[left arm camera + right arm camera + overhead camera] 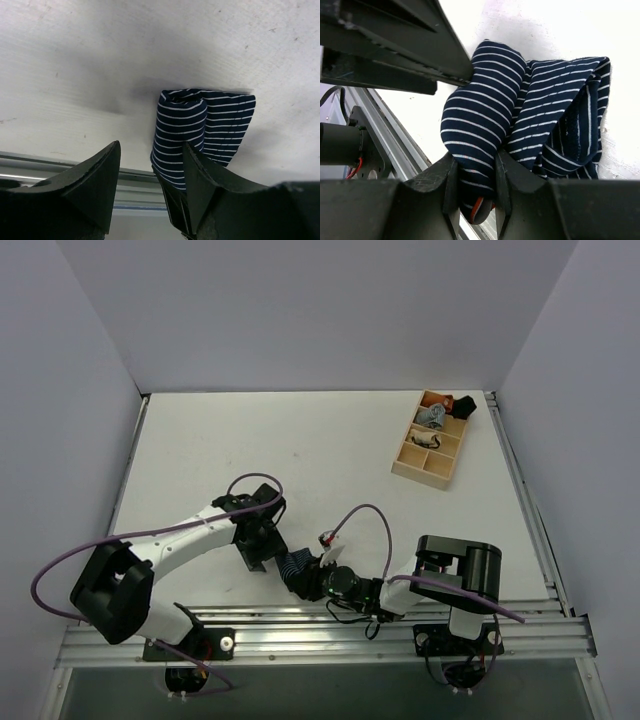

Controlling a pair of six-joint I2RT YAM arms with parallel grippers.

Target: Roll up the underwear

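Underwear point(293, 566), navy with thin white stripes, is seen bunched into a loose, thick fold on the white table point(300, 450). It lies close to the near edge, just ahead of the metal rail point(330, 625) and between the two grippers.

In the right wrist view, one thick fold of the cloth is pinched by the right gripper point(475, 175). Its fingers point(447, 180) are pressed in on both sides of the fold, and a bit of reddish waistband point(478, 205) is visible low down between them. The remaining cloth is spread away from the fingers in a rumpled lobe resting on the table.

The left gripper point(151, 150) is held with its fingers point(100, 175) spread apart, and nothing is caught between them. In its wrist view bare table, rail and part of the bundle are seen in the gap, and the rest of the bundle is set off to one side, partly covered by one finger. In the right wrist view a dark part of the left gripper is seen at the upper edge of the bundle; whether it touches the cloth cannot be told.

A wooden tray point(425, 471) with compartments is placed far off at the back right of the table. Small rolled garments point(433, 417) are held in its far compartments.
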